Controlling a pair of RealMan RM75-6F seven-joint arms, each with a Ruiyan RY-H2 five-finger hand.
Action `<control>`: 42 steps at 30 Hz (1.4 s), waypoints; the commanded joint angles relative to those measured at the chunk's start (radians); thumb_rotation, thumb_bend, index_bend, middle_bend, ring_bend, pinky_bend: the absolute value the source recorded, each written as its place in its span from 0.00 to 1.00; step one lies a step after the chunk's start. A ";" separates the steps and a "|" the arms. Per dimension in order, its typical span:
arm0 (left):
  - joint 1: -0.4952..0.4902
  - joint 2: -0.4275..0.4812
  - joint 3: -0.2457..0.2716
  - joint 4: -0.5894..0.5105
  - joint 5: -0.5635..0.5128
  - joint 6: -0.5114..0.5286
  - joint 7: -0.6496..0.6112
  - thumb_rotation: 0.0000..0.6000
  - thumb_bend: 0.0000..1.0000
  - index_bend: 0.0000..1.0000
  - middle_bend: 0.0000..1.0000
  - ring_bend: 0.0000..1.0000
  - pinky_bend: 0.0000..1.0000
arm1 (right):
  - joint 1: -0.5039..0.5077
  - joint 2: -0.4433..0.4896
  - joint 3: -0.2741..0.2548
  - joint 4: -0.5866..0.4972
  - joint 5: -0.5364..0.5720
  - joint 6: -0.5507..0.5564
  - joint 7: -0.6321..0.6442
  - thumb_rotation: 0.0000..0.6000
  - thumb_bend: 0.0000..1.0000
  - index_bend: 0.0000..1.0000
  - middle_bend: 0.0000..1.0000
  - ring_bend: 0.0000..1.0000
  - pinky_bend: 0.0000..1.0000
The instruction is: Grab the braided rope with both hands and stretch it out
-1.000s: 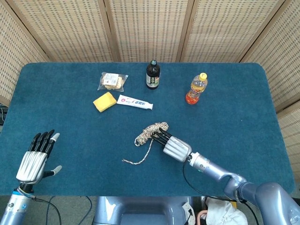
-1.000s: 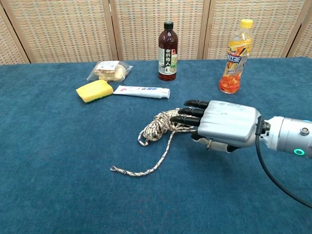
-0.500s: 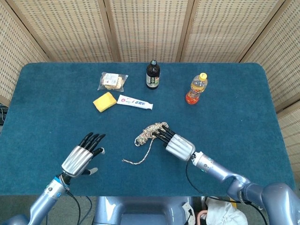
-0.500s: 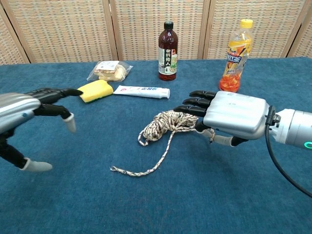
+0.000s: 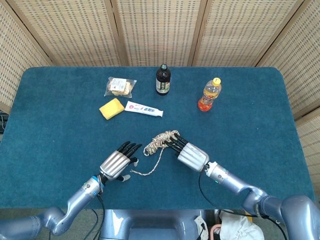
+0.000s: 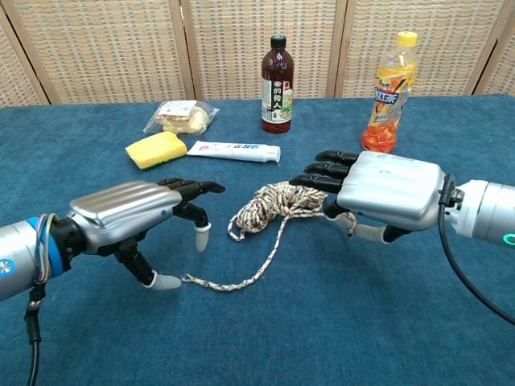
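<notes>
The braided rope (image 5: pixel 161 139) lies on the blue table (image 5: pixel 250 125) as a loose coil, with a tail running down-left to a free end (image 6: pixel 190 280). In the chest view the coil (image 6: pixel 269 204) sits mid-table. My right hand (image 5: pixel 190 154) (image 6: pixel 388 193) reaches in from the right with its fingers straight, and its dark fingertips (image 6: pixel 310 178) touch the coil's right side. It grips the rope between thumb and index finger. My left hand (image 5: pixel 116 163) (image 6: pixel 129 212) hovers just left of the tail, fingers spread and curved downward. Its thumb tip (image 6: pixel 158 281) is close to the free end but apart from it.
Along the far side stand a dark glass bottle (image 5: pixel 163 80) and an orange drink bottle (image 5: pixel 210 94). A toothpaste tube (image 5: pixel 144 109), a yellow sponge (image 5: pixel 111 108) and a snack packet (image 5: pixel 120 86) lie behind the rope to the left.
My left hand has swept rightward from the table's left edge to just beside the rope's tail. The right hand has edged slightly forward at the coil; the rope has hardly shifted.
</notes>
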 commanded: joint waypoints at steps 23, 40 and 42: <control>-0.122 -0.014 0.022 0.011 -0.140 -0.134 0.034 1.00 0.38 0.47 0.00 0.00 0.00 | 0.001 0.014 0.010 -0.027 0.017 -0.024 -0.019 1.00 0.57 0.67 0.00 0.00 0.00; -0.130 -0.071 0.056 0.089 -0.129 -0.097 -0.006 1.00 0.38 0.55 0.00 0.00 0.00 | -0.012 0.000 0.007 0.008 0.020 -0.012 0.010 1.00 0.57 0.67 0.00 0.00 0.00; -0.130 -0.073 0.057 0.093 -0.130 -0.094 -0.005 1.00 0.38 0.56 0.00 0.00 0.00 | -0.012 -0.001 0.005 0.011 0.019 -0.010 0.012 1.00 0.57 0.67 0.00 0.00 0.00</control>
